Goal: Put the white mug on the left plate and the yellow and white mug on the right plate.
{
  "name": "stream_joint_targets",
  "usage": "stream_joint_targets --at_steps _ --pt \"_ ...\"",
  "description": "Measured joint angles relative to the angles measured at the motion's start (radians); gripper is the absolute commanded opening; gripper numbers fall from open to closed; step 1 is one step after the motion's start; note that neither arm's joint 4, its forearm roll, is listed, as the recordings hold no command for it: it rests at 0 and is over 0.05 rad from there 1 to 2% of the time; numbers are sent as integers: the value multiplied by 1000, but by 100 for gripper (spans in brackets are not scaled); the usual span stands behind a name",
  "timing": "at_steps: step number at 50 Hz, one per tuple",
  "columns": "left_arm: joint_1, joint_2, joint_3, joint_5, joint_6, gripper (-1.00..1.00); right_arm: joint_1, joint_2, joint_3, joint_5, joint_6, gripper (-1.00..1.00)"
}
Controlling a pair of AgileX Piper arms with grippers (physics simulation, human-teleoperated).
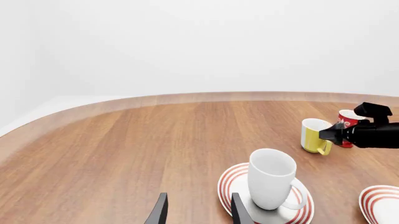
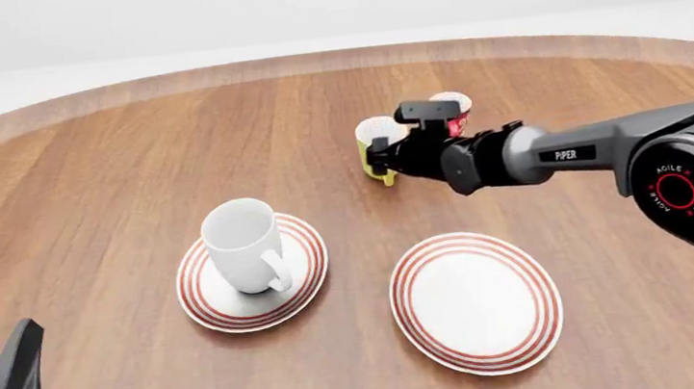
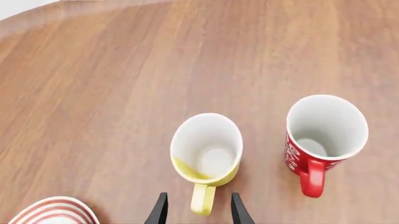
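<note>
1. Straddling the handle of the yellow mug (image 3: 208, 151), the right fingers (image 3: 199, 211) stand open, one on each side of the handle and apart from it; I cannot tell whether either tip touches it.
2. That mug stands upright on the bench (image 2: 101, 182), mouth up, white inside, its handle pointing back toward the right fingers and the arms' side of the bench.
3. In the front view the yellow mug (image 2: 376, 148) is partly hidden behind the right gripper (image 2: 385, 163), beyond the two plates and well apart from the right plate (image 2: 476, 301).
4. A red cup (image 3: 324, 137) stands upright just beside the yellow mug, on its right in the front view, with a gap between them; its handle points the same way.
5. The white mug (image 2: 244, 245) stands upright on the left plate (image 2: 216, 300), mouth up, its handle turned toward the near right of the bench.
6. The left fingers (image 1: 197, 211) are open with nothing between them, near the bench's near left edge, short of the left plate and apart from the white mug (image 1: 270, 178).
7. The right plate lies flat just beside the left plate, with bare bench between them.
</note>
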Motion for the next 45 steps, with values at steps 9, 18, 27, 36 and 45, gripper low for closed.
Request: stream_joint_targets --at_steps 9,18,27,36,45 --pt "0 0 0 0 0 100 2 15 -16 17 2 100" --pt "0 0 0 0 0 100 7 32 -33 32 6 100" --pt "0 0 0 0 0 100 11 47 -54 55 7 100" --pt "0 0 0 0 0 100 13 61 -77 79 12 100" --pt "0 0 0 0 0 100 15 76 -96 100 21 100"
